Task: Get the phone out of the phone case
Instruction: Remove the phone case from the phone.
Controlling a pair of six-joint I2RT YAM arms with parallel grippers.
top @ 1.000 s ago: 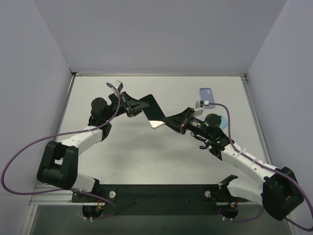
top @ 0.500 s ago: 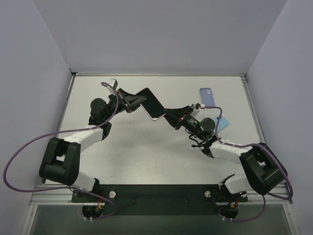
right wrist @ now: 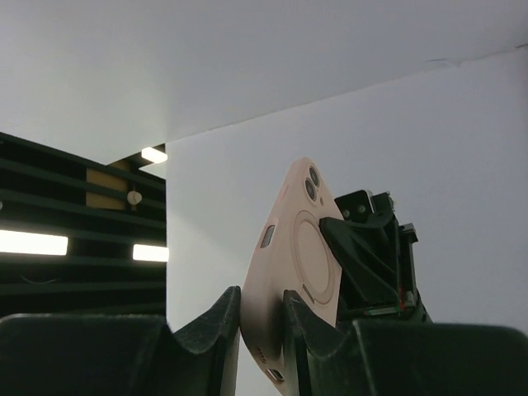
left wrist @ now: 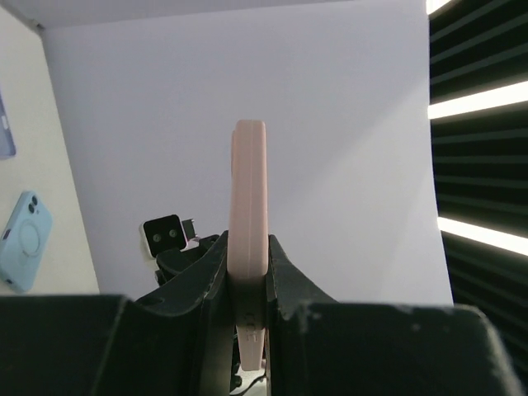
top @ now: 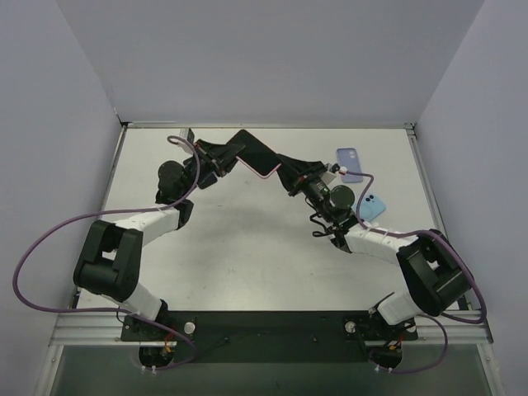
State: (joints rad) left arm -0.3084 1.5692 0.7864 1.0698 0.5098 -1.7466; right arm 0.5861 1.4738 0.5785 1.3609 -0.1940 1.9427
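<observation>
Left fingers (left wrist: pixel 202 285) clench the pink phone case (left wrist: pixel 248 206) edge-on; right fingers (right wrist: pixel 216 323) grasp its opposite end. The phone (top: pixel 250 148) sits inside, raised over the bench (top: pixel 247 264).

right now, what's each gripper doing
left gripper: closed on the pink cased phone, clamping its edge
right gripper: closed on the same phone, at its other end

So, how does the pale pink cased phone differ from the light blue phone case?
The pale pink cased phone is held aloft by the left gripper and right gripper; the light blue phone case lies on the table. The pink one is tilted; the blue one lies flat. Both backs show a ring.
</observation>
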